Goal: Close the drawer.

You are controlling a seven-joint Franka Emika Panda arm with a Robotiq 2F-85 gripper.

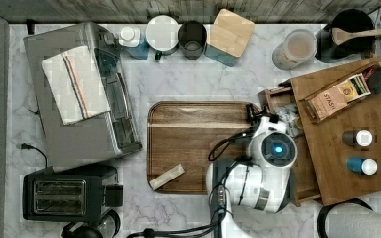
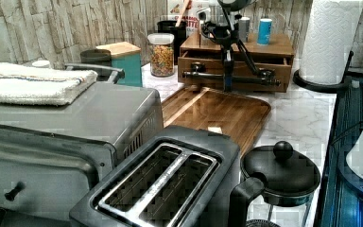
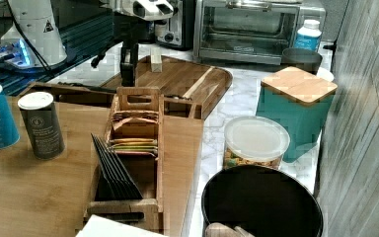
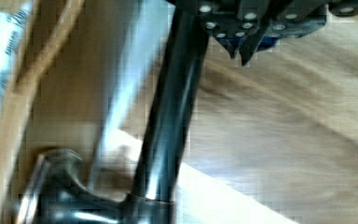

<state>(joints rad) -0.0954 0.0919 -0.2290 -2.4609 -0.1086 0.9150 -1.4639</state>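
Nearest the wrist camera, the black handle point(image 4: 168, 116) is met by the tool point(image 2: 227, 71) (grip state cannot be told). The drawer point(image 2: 234, 71), under the cabinet top, is seen partly open; a steady inward push is judged next.

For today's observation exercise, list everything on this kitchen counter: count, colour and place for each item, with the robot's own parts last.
Drawer: one, brown with black bar handle, partly open under the cabinet top.
Cabinet top: one, brown wood, top view's right.
Tea box: one, wooden, on the cabinet top.
Bottles: two, one dark, one blue, on the cabinet top.
Tray: one, dark wood, centre of the counter.
Toaster oven: one, silver, top view's left, under a striped towel.
Toaster: one, black, top view's lower left.
Cereal jar: one, clear, by the wall.
Teal canister: one, wooden lid.
Paper towel roll: one, white.
Gripper: one, black, at the drawer's handle.
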